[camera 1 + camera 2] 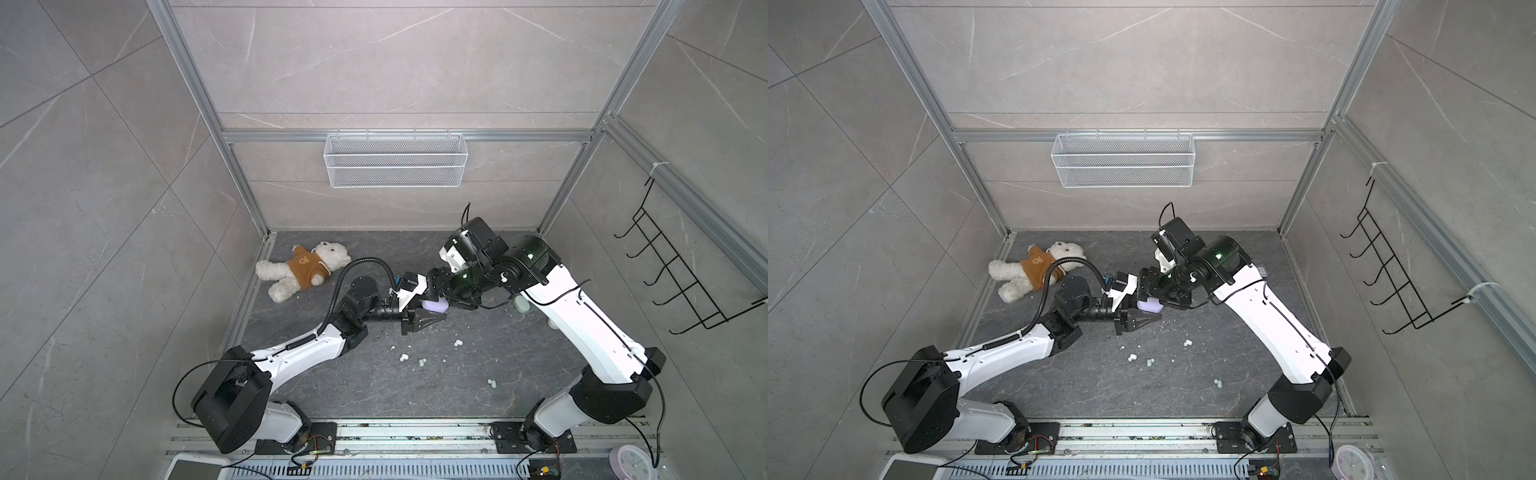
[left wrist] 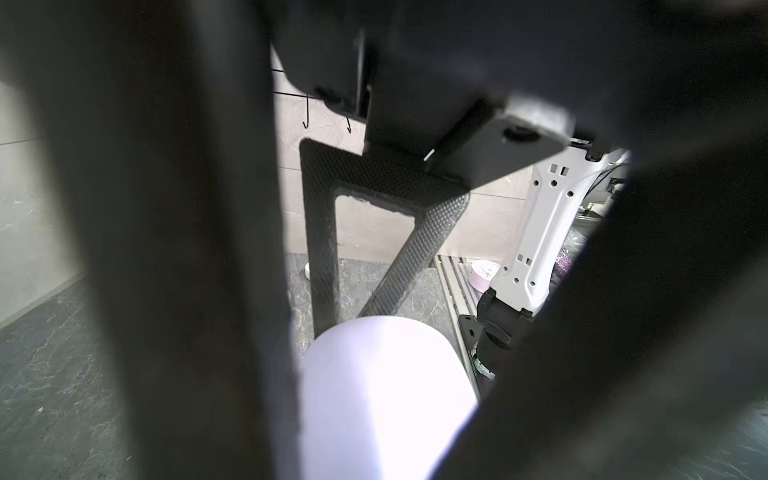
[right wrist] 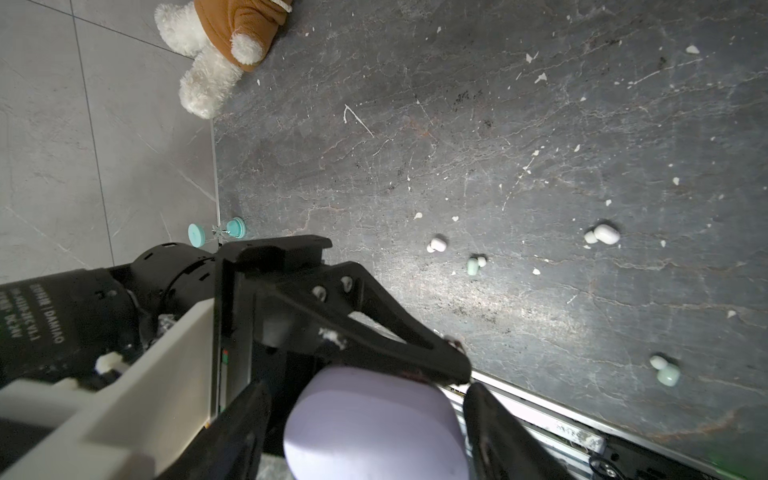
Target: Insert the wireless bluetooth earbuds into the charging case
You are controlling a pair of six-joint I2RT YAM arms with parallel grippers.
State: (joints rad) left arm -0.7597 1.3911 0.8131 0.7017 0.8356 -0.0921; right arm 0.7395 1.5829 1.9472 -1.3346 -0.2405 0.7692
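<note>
The lilac charging case (image 1: 435,306) (image 1: 1149,306) hangs above the dark floor, mid-scene. My left gripper (image 1: 441,309) is shut on it. In the left wrist view the case (image 2: 382,395) fills the gap between both blurred fingers. My right gripper (image 1: 446,299) stands open astride the same case (image 3: 374,415), with a gap at one finger. Several earbuds lie loose on the floor nearer the arm bases: white ones (image 1: 458,343) (image 1: 404,357) and mint ones (image 1: 422,363) (image 1: 491,382). The right wrist view shows them as well (image 3: 437,244) (image 3: 473,264) (image 3: 603,235) (image 3: 665,372).
A teddy bear (image 1: 303,270) lies at the back left of the floor. A pale mint case (image 1: 520,305) sits behind the right arm. A wire basket (image 1: 395,160) hangs on the back wall and a black hook rack (image 1: 681,282) on the right wall. White crumbs dot the floor.
</note>
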